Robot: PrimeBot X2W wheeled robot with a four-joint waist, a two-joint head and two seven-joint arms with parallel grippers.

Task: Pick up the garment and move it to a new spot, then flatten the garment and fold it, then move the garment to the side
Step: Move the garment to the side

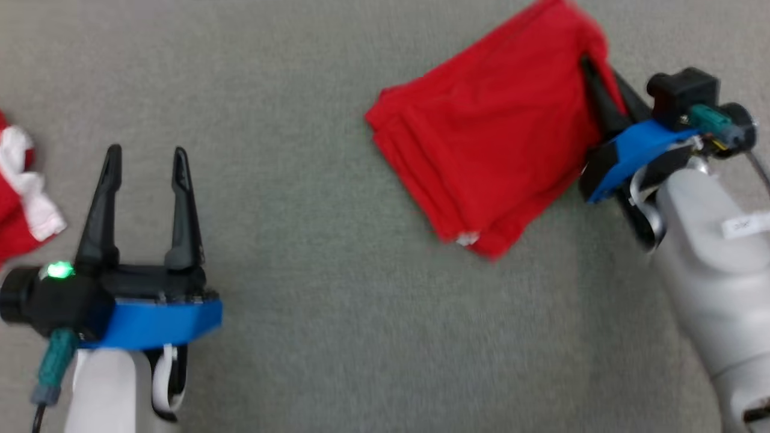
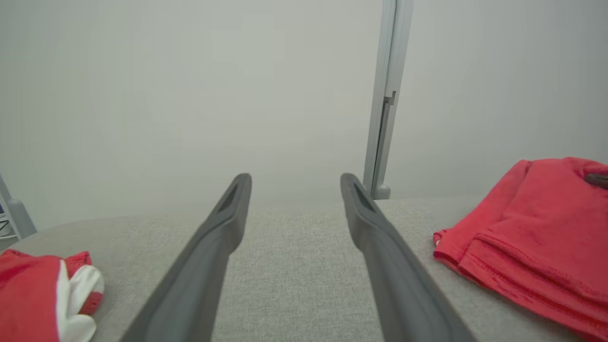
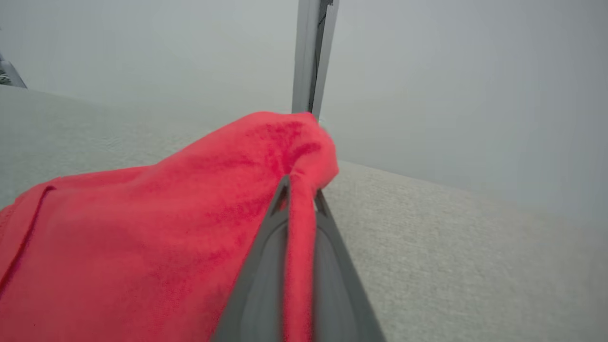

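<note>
A red garment point(image 1: 487, 138), folded into a thick rectangle, lies on the grey cloth-covered table at the upper right of the head view. My right gripper point(image 1: 592, 69) is shut on the garment's far right edge, and that corner is bunched and lifted. In the right wrist view a fold of the red garment point(image 3: 142, 228) is pinched between my right gripper point(image 3: 300, 183) fingers. My left gripper point(image 1: 146, 157) hovers open over bare table at the lower left, far from the garment. From the left wrist, the garment point(image 2: 532, 237) lies to the right of my open left gripper point(image 2: 294, 180).
A second red and white cloth point(image 1: 21, 192) lies at the table's left edge; the same red and white cloth point(image 2: 42, 294) sits low left in the left wrist view. A grey upright post point(image 2: 384, 99) stands beyond the table's far edge.
</note>
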